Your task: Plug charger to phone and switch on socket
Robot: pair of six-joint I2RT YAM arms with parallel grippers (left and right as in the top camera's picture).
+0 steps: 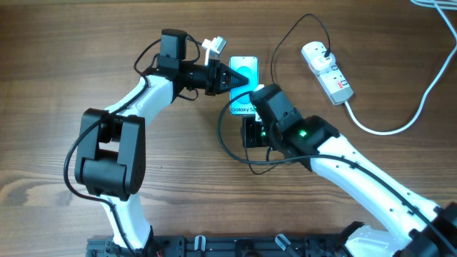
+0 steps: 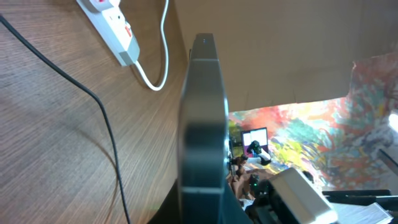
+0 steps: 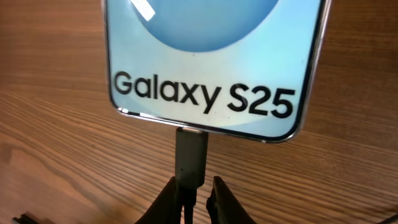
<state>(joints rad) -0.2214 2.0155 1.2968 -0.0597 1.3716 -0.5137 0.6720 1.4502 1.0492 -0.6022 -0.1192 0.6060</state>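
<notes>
Work surface: a brown wooden table (image 1: 57,43) with pronounced grain, evenly lit. In the overhead view a black rail (image 1: 214,246) runs along its edge at 6 o'clock. In the left wrist view a plain tan wall (image 2: 280,50) stands at 1 o'clock. Beneath it, at 3 o'clock, are a multicoloured patterned sheet (image 2: 323,137) and a small lit screen (image 2: 254,138).

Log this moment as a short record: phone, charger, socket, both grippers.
phone: screen up, "Galaxy S25" strip toward the right arm
left gripper: shut on the phone
charger: plug meets the phone's bottom edge, apparently inserted
right gripper: jaws either side of the plug, grip unclear
socket: apart from both arms, black cable running to it, switch position unreadable
</notes>
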